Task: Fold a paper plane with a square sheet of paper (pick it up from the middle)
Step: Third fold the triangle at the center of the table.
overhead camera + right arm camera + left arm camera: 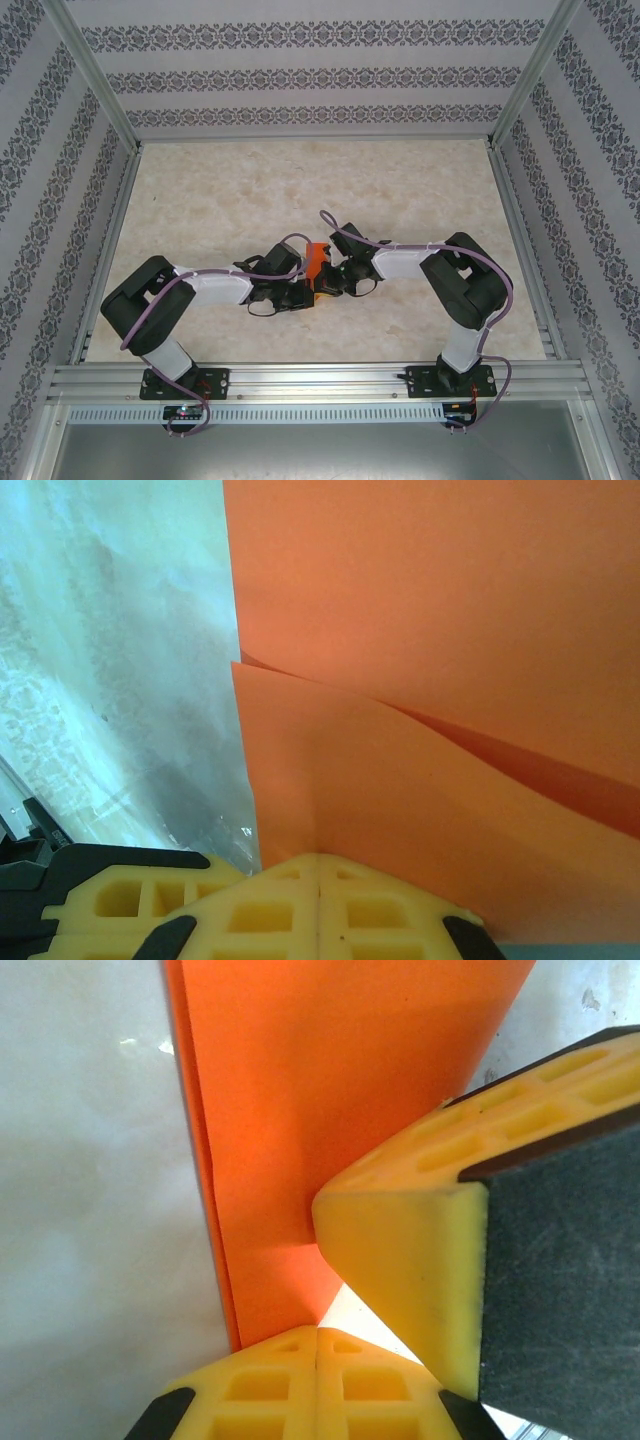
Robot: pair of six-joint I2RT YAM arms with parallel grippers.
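Both pincers shut on one folded paper
Top view: left pincer and right pincer meet tip to tip, the orange paper showing just beyond them over the table. Left wrist: its jaws are pressed together on the paper's lower edge, and the right pincer's finger crosses beside it, likely to steady the layers. Right wrist: jaws fully closed on overlapping flaps, probably pressing a crease.
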